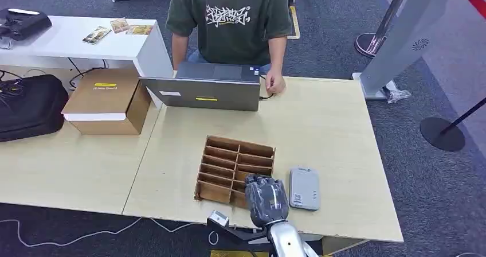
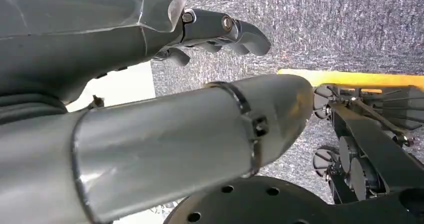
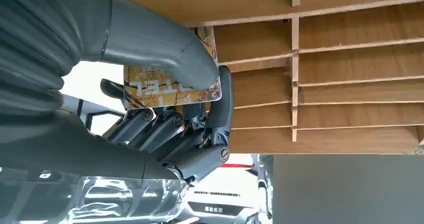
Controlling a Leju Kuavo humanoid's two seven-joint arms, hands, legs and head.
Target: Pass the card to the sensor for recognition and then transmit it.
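Right hand (thumb atop) around card, beside organizer.

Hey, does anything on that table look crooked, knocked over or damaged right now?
Nothing stands out. The brown slotted wooden card rack sits flat, the grey rectangular sensor lies flat beside it, and the right hand pinches a gold patterned card at the rack. No spill or damage shows.

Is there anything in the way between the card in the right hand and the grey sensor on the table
Nothing visible blocks it. The right hand pinches the card over the wooden organizer's near corner, and the sensor lies flat on bare table just beside the organizer, on the hand's right side.
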